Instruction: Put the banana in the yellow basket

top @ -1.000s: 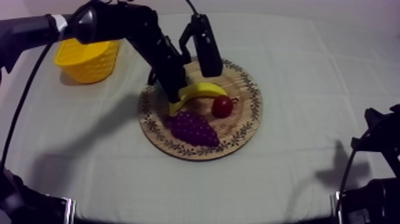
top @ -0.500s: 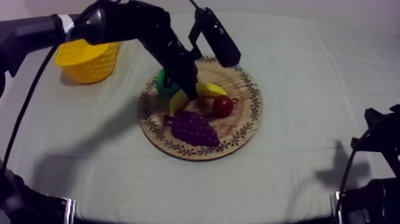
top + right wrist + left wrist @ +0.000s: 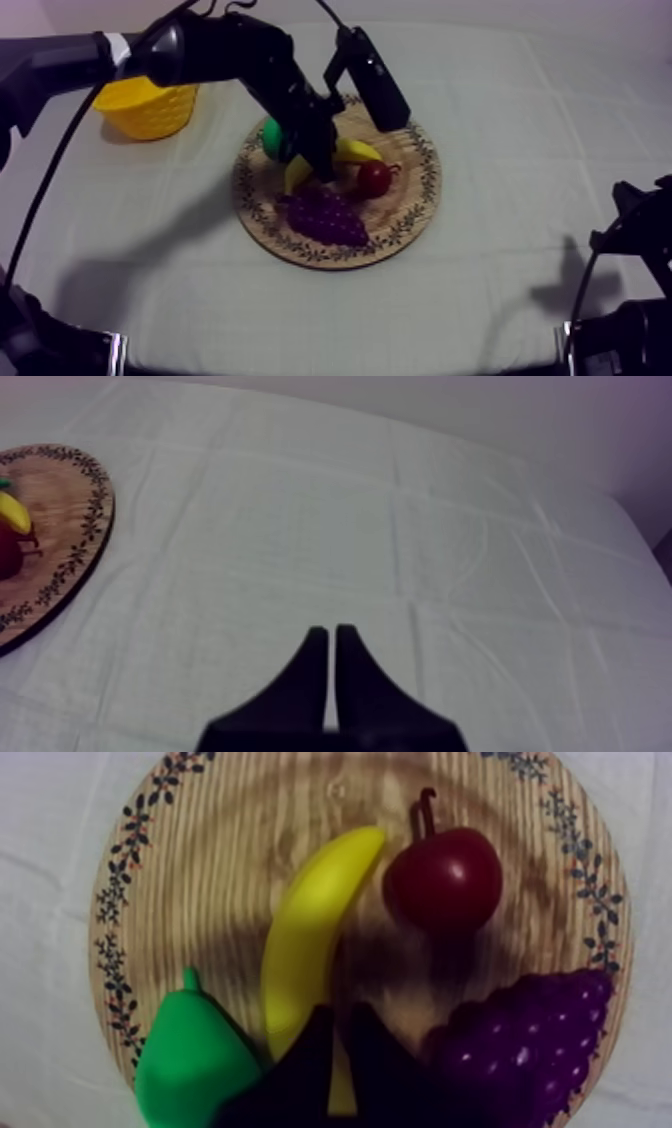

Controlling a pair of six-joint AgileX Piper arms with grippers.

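Note:
The yellow banana (image 3: 347,152) lies on the round wooden board (image 3: 415,205), between a green pear (image 3: 270,138) and a small red fruit (image 3: 374,178). My left gripper (image 3: 325,168) hangs over the banana's middle. In the left wrist view the left gripper (image 3: 339,1010) is slightly open, its fingers a little apart over the banana's (image 3: 310,922) near end, holding nothing. The yellow basket (image 3: 150,108) stands at the far left of the table. My right gripper (image 3: 331,631) is shut above bare cloth.
Purple grapes (image 3: 325,215) lie at the board's front, close beside the banana and the left fingers (image 3: 385,1067). The pear (image 3: 190,1062) touches the banana's other side. The right arm (image 3: 630,235) rests low at the right edge.
My left arm has swung to the right over the board, uncovering the green pear. The gripper went from the banana's left end to its middle. The banana has not moved.

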